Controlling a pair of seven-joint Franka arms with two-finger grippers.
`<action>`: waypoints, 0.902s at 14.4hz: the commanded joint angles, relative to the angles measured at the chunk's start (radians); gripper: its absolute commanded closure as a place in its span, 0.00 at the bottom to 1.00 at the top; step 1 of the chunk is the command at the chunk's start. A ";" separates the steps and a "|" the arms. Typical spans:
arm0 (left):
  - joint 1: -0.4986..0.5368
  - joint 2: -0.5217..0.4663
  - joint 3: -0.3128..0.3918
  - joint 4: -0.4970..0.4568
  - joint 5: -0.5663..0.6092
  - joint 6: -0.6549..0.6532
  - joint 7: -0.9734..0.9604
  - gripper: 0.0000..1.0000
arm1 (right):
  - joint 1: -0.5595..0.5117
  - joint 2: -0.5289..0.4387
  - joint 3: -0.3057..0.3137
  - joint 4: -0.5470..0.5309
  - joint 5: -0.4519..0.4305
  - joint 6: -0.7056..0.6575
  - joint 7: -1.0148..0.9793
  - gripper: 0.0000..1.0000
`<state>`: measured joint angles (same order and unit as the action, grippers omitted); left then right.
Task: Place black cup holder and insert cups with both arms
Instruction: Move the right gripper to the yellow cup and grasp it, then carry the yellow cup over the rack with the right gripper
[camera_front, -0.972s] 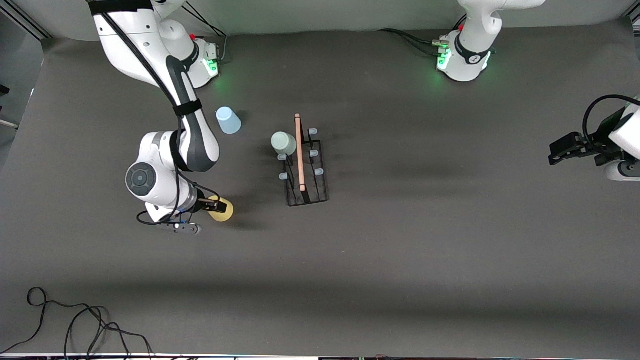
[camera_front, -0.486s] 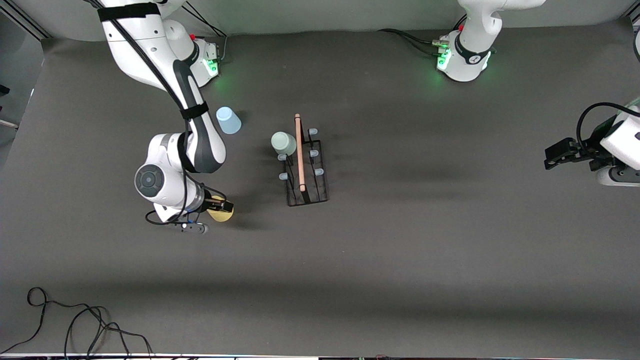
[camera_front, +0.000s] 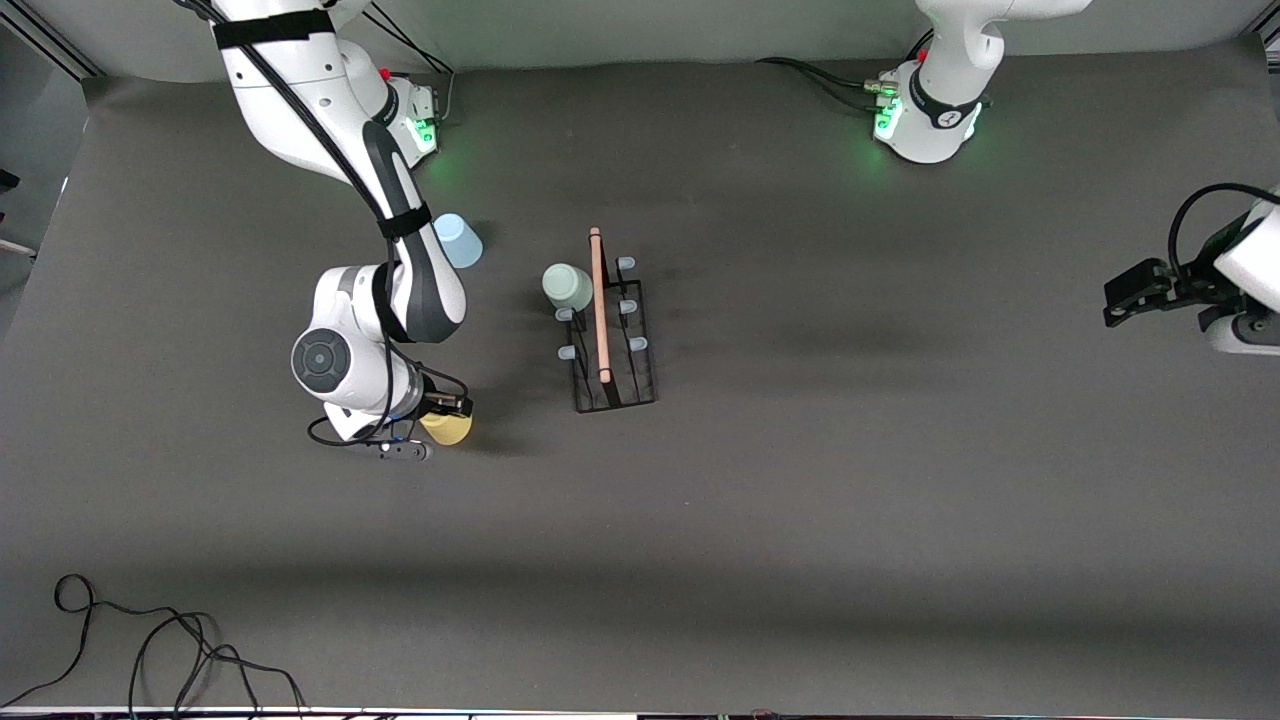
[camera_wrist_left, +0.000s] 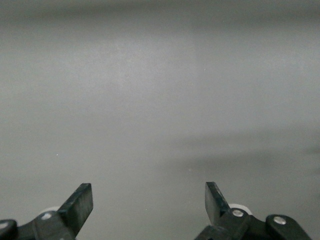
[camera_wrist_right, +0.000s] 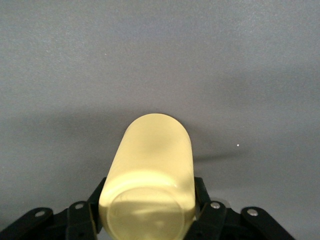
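The black cup holder (camera_front: 612, 340) with a wooden rod handle stands mid-table. The pale grey-green cup (camera_front: 567, 287) sits upside down on one of its pegs at the right arm's side. The light blue cup (camera_front: 459, 241) stands upside down on the table, farther from the front camera, partly hidden by the right arm. My right gripper (camera_front: 447, 412) is shut on the yellow cup (camera_front: 447, 428), which fills the right wrist view (camera_wrist_right: 149, 175) between the fingers (camera_wrist_right: 201, 192). My left gripper (camera_front: 1125, 295) is open and empty at the left arm's end; its wrist view (camera_wrist_left: 149, 200) shows only bare mat.
The table is covered by a dark grey mat (camera_front: 800, 500). A loose black cable (camera_front: 150, 650) lies at the near corner on the right arm's end. Green-lit arm bases (camera_front: 925, 115) stand along the mat's farthest edge.
My right gripper has moved down onto the yellow cup. My left gripper has swung slightly out and back at the table's end.
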<state>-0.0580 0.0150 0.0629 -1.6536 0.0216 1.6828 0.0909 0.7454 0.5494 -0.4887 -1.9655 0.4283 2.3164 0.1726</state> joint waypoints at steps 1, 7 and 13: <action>-0.003 -0.021 -0.003 0.001 0.015 -0.028 0.009 0.00 | 0.037 -0.071 -0.013 -0.015 0.029 -0.030 -0.018 1.00; 0.001 -0.023 0.003 0.000 0.014 -0.049 0.016 0.00 | 0.084 -0.290 -0.018 -0.006 0.014 -0.210 0.169 1.00; 0.001 -0.024 0.005 0.000 0.012 -0.048 0.012 0.00 | 0.232 -0.289 -0.016 0.052 -0.037 -0.201 0.497 1.00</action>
<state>-0.0573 0.0044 0.0651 -1.6533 0.0223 1.6498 0.0912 0.9252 0.2347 -0.4920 -1.9461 0.4193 2.1056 0.5594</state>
